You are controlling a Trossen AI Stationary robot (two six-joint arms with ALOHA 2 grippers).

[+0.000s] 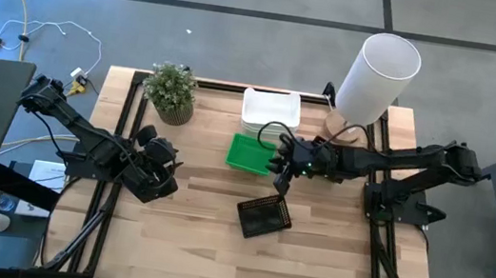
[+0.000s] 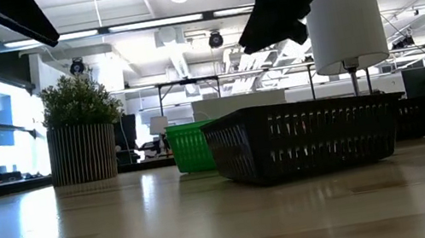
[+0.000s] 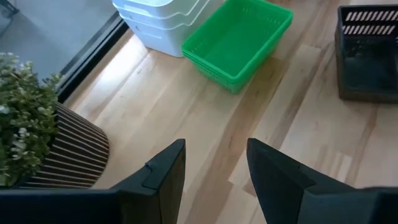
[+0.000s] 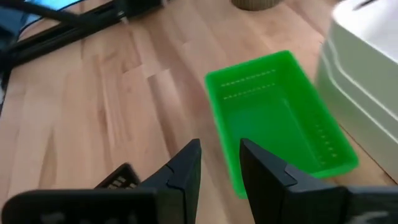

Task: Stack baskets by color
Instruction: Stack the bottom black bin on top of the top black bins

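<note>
White baskets (image 1: 271, 111) stand nested in a stack at the table's far middle. Beside them, nearer, lie nested green baskets (image 1: 248, 153), bottom on the wood. A black basket (image 1: 264, 218) rests askew near the table's middle, also seen in the low view (image 2: 310, 133). My right gripper (image 4: 221, 165) hangs open and empty above the table, at the green stack's right side (image 1: 282, 158). My left gripper (image 3: 214, 168) waits open and empty at the left, beside the plant.
A potted plant (image 1: 171, 90) stands at the far left of the table. A tall white cylinder (image 1: 378, 77) stands at the far right corner. Bare wood lies along the near half of the table (image 1: 213, 259).
</note>
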